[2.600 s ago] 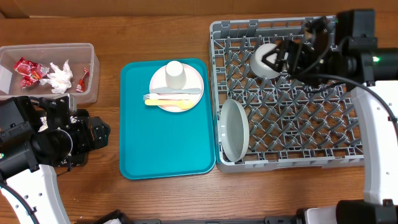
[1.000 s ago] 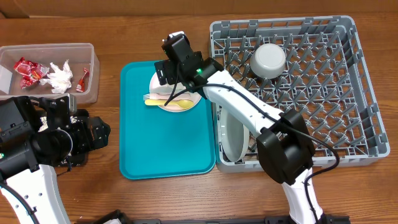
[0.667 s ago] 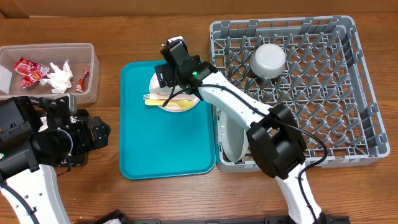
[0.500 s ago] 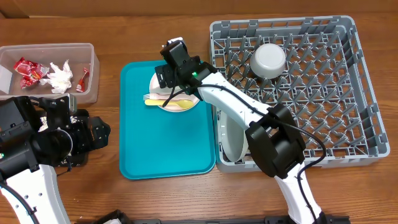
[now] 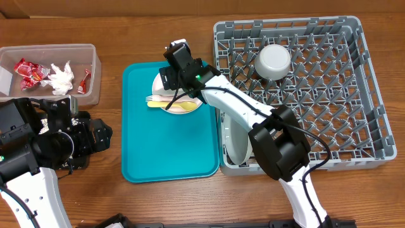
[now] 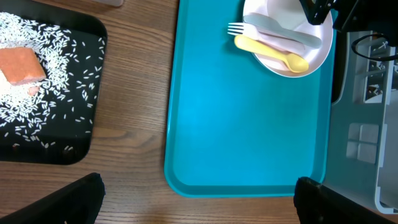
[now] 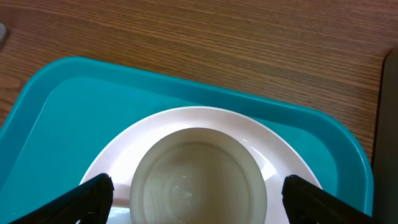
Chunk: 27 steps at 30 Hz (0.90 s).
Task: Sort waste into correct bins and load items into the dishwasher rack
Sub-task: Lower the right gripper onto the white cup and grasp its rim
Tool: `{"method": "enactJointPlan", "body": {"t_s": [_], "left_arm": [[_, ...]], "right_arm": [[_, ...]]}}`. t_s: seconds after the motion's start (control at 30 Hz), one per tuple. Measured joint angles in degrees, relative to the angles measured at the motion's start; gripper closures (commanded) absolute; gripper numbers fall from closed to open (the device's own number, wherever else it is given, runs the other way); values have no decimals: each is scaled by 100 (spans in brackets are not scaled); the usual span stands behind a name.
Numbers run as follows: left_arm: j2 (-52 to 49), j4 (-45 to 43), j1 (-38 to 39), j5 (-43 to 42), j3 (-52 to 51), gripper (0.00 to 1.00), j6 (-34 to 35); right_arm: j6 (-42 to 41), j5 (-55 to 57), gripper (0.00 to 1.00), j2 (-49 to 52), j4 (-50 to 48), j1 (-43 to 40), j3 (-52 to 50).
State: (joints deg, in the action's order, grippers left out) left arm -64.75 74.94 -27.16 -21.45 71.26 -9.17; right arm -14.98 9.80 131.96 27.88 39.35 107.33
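Observation:
My right gripper (image 5: 176,81) hangs over the pale plate (image 5: 197,100) on the teal tray (image 5: 164,145). Seen from the right wrist, its open fingers (image 7: 93,198) straddle the small white cup (image 7: 199,177) with a gap on each side. Yellow and white cutlery (image 6: 273,46) lies across that plate. The grey bowl (image 5: 273,61) and the upright grey plate (image 5: 237,133) sit in the dishwasher rack (image 5: 316,107). Red wrappers (image 5: 28,71) and a napkin (image 5: 61,78) lie in the clear tub (image 5: 95,63). Rice and an orange cube (image 6: 22,62) rest on the black tray (image 6: 68,146). My left gripper (image 5: 100,135) is open above bare wood.
The teal tray (image 6: 249,137) fills the space between the black tray and the rack. The rack's left wall (image 6: 367,112) stands close to the teal tray's right edge. Bare wooden table (image 5: 190,202) runs along the front.
The right arm swung from the back of the rack over to the teal tray and settled around the cup. The left arm has not moved.

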Motion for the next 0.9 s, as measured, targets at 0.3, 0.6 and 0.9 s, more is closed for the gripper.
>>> {"method": "enactJointPlan", "body": {"t_s": [0.3, 0.6, 0.9], "left_arm": [[0, 0, 0, 0, 0, 0, 0], [0, 0, 0, 0, 0, 0, 0], [0, 0, 0, -2, 0, 0, 0]], "right_arm": [[-2, -63, 10, 195, -15, 0, -20], [4, -59, 30, 195, -46, 0, -20], [2, -59, 43, 195, -72, 2, -20]]}}
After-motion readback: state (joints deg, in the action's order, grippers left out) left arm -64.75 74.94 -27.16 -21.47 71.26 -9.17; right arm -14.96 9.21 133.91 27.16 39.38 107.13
